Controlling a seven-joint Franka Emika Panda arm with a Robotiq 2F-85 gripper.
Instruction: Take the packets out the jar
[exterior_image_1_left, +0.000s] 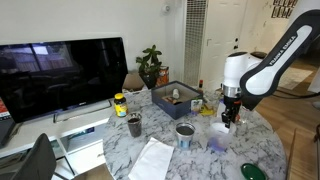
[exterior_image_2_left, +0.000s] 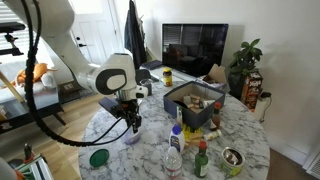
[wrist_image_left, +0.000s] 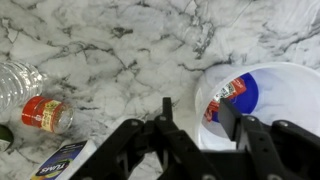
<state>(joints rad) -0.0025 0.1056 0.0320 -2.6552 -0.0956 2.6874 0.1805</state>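
Observation:
The jar (wrist_image_left: 290, 85) is a white, wide-mouthed container with a blue bottom, at the right of the wrist view. Red packets (wrist_image_left: 228, 92) lie inside it against its left wall. My gripper (wrist_image_left: 197, 115) is open just above the jar. One finger is over the jar's inside near the packets and the other is outside its left wall. It holds nothing. In both exterior views the gripper (exterior_image_1_left: 228, 122) (exterior_image_2_left: 132, 122) hangs right over the lavender jar (exterior_image_1_left: 217, 144) (exterior_image_2_left: 131, 138) on the marble table.
A plastic bottle with a red cap (wrist_image_left: 45, 113) lies left of the jar. A grey tin (exterior_image_1_left: 185, 133), a dark cup (exterior_image_1_left: 134, 125), a white cloth (exterior_image_1_left: 150, 160), a green lid (exterior_image_1_left: 250, 172) and a blue box of items (exterior_image_1_left: 175, 97) stand on the table. A TV is behind.

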